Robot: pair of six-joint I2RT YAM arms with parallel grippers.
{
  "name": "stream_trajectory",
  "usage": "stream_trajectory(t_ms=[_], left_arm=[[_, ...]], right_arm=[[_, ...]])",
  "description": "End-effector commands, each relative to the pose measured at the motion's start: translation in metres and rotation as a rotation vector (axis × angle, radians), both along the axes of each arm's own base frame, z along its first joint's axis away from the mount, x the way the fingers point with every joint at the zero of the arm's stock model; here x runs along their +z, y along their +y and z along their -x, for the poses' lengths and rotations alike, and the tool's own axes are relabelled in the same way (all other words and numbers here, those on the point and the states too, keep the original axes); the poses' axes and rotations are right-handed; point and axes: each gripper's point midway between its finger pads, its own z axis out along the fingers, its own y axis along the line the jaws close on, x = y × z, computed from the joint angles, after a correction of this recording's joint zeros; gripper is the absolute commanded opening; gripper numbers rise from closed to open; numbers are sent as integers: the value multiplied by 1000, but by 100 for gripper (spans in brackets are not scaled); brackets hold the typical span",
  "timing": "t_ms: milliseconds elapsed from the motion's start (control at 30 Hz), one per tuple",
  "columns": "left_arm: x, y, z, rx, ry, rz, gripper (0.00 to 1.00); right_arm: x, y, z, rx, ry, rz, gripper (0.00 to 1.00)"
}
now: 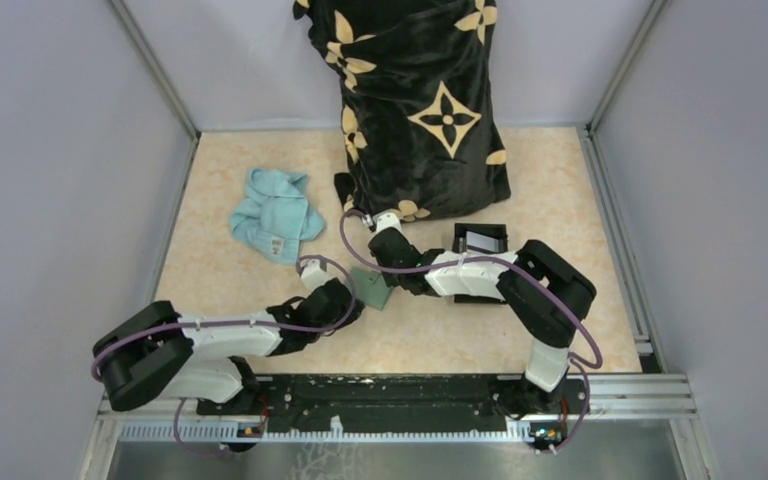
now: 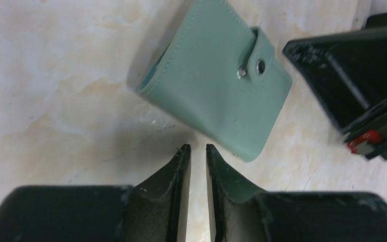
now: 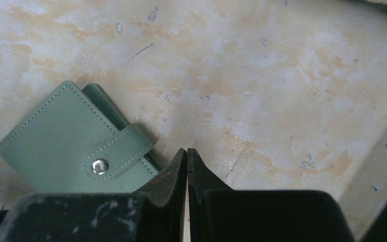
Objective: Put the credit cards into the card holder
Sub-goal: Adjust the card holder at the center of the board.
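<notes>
Finds the card holder [image 1: 370,291] closed but unsnapped toward the middle of the counter's [image 1: 220,270] near edge, long side slanted, just ahead of the left claw [image 2: 196,147], parted a crack and empty, and close beside the right claw [image 3: 187,150], pressed together on nothing.

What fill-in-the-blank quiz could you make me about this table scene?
The card holder is coloured ____.
Its strap is not snapped ____.
The crumpled cloth is light ____.
The right gripper holds ____.
Missing words: green, shut, blue, nothing.
</notes>
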Motion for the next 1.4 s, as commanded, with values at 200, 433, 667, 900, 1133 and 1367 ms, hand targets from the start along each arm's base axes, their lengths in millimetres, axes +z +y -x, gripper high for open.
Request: stream_trajectory(t_ms=[200, 433, 667, 900, 1133, 1367], left_arm=[[-45, 42, 8, 103, 106, -256, 26], [-43, 54, 8, 148, 99, -277, 26], [-33, 59, 4, 152, 66, -298, 27], [-27, 64, 0, 165, 39, -321, 28], [-21, 70, -6, 194, -20, -303, 30], [-12, 71, -11, 197, -80, -244, 45]], right_arm=[[4, 9, 8, 11, 17, -92, 1], [4, 7, 31, 11, 27, -96, 0], [18, 8, 42, -6, 3, -124, 0], [30, 3, 43, -37, -45, -80, 0], [48, -3, 38, -63, -96, -40, 6], [74, -3, 25, -76, -212, -100, 59]])
